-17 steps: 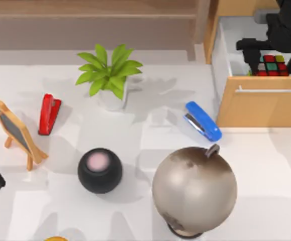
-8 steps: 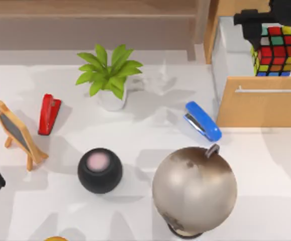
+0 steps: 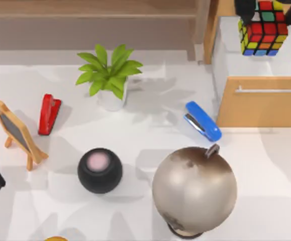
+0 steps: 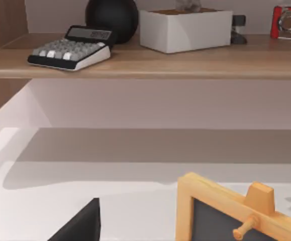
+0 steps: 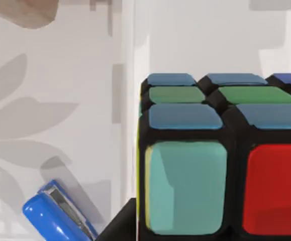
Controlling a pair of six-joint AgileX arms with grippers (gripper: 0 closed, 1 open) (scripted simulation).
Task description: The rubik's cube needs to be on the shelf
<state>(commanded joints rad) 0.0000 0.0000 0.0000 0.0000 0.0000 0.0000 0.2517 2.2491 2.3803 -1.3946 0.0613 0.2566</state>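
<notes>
**Carrying stage: rubik's cube lifted above the open drawer**

Holding is recorded for the right gripper (image 3: 260,9), seen at the top right corner of the top view; its dark fingers are clamped on the rubik's cube (image 3: 264,27), which is raised above the white interior of the wooden drawer unit (image 3: 260,108). In the right wrist view the rubik's cube (image 5: 220,160) is pressed close against the camera, with the blue stapler (image 5: 60,218) on the table far below it.

Item, position: the cube is held clear of the drawer, near the upright at the right end of the shelf (image 3: 90,10), which is laid along the far edge of the table. It is not yet on the shelf.

Item, step judged in hand: transport, after extraction from the drawer. The placing is left to be done.

Item, next move judged: the cube is to be carried leftward past the upright and over the board, then lowered onto a bare stretch. In the left wrist view the shelf (image 4: 150,63) is already occupied by a calculator (image 4: 70,47), a black ball (image 4: 111,14) and a white box (image 4: 185,30), so a free gap is called for.

Item, left arm: parked at the left edge of the table, beside the small easel chalkboard (image 3: 13,129).
</notes>
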